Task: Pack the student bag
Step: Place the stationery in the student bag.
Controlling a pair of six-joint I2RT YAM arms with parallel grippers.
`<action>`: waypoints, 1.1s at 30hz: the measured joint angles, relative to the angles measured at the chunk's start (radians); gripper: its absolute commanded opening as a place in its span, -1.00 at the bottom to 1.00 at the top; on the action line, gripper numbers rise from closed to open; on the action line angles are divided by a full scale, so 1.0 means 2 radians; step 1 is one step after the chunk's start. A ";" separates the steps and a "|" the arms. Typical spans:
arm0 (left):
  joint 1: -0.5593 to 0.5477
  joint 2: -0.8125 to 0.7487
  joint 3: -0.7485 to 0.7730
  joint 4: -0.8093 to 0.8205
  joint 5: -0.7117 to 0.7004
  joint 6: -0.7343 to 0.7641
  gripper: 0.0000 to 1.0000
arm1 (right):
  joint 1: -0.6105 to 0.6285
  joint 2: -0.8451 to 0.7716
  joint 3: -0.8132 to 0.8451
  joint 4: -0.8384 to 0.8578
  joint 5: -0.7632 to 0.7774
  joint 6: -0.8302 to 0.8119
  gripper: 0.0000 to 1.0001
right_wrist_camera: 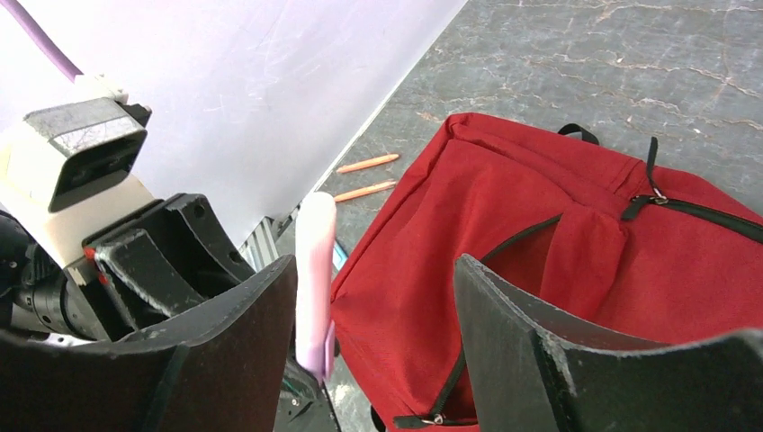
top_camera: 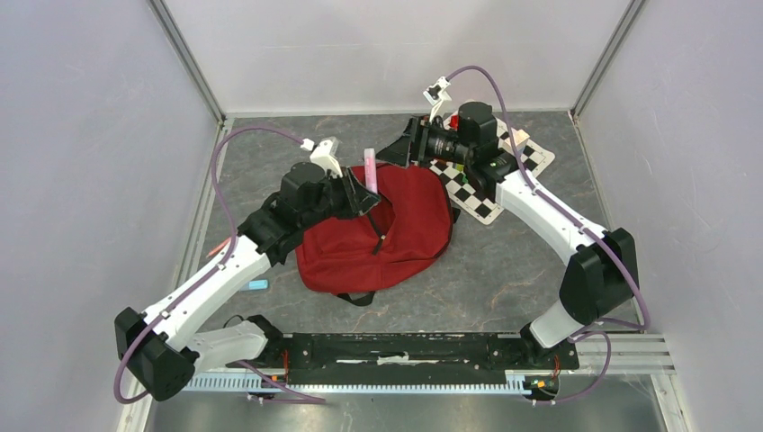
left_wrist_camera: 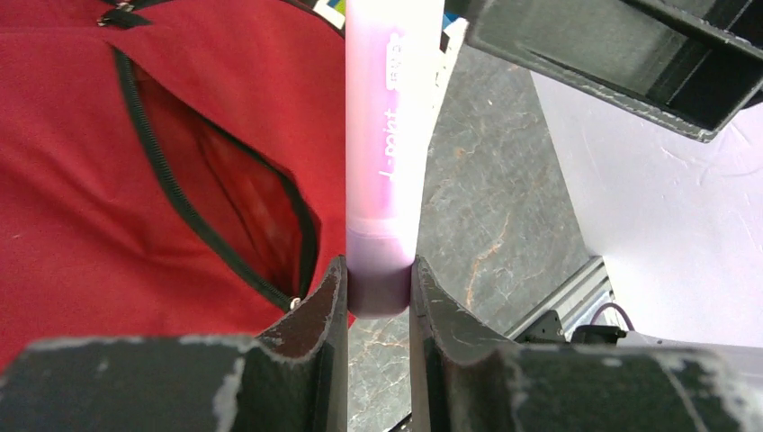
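Presently my left gripper pinches the pink marker by its end, the student bag beneath it, while my right gripper gapes wide, facing the bag's unzipped pocket.

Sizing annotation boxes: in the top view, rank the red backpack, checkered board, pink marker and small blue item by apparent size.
1. red backpack
2. checkered board, partly hidden by the right arm
3. pink marker
4. small blue item
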 measured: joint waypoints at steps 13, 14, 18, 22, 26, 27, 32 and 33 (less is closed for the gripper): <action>-0.016 0.015 0.000 0.013 0.004 0.000 -0.96 | 0.038 0.007 0.012 -0.022 0.011 -0.021 -0.41; -0.016 0.015 0.000 0.013 0.004 0.000 -0.93 | 0.043 0.010 0.014 -0.027 0.012 -0.024 -0.63; -0.018 0.017 0.000 -0.005 0.000 0.006 0.12 | 0.058 0.016 0.016 -0.036 0.023 -0.031 -1.00; -0.018 0.015 0.002 -0.030 -0.016 0.016 0.98 | 0.061 0.016 0.013 -0.038 0.058 -0.055 -1.00; -0.006 0.004 0.004 -0.076 -0.047 0.017 0.99 | 0.060 0.016 -0.009 -0.035 0.087 -0.090 -1.00; 0.006 -0.001 0.004 -0.090 -0.049 0.017 0.99 | 0.060 0.016 -0.016 -0.036 0.094 -0.097 -1.00; 0.118 -0.034 0.001 -0.139 -0.044 0.017 0.99 | 0.066 0.034 -0.024 -0.051 0.121 -0.140 -1.00; 0.138 -0.039 0.000 -0.147 -0.044 0.017 0.99 | 0.069 0.039 -0.024 -0.053 0.125 -0.148 -1.00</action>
